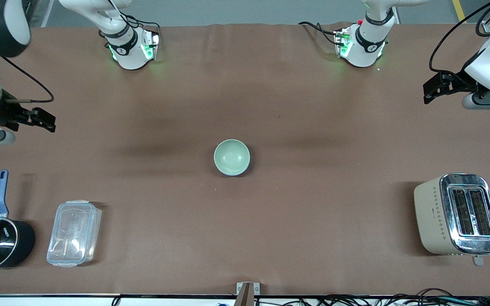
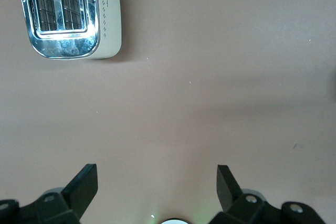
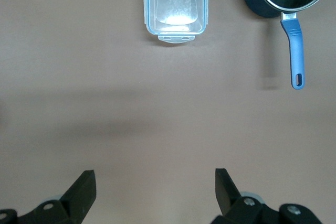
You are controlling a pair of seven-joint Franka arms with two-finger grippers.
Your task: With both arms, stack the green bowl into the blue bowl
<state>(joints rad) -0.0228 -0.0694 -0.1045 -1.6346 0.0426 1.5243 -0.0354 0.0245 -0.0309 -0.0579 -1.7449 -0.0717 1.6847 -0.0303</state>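
one green bowl [image 1: 232, 157] upright, mouth up, round, mid-table.

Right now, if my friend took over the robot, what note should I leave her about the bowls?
Left gripper: open, empty, over the bare table at the left arm's end.
Right gripper: open, empty, over the right arm's end.
Green bowl: upright in the middle of the table, with nothing touching it.
Blue bowl: not in sight on its own. Whether it sits under the green one cannot be told.
Left to do: check under the green one. If the blue is there, the stacking is done.
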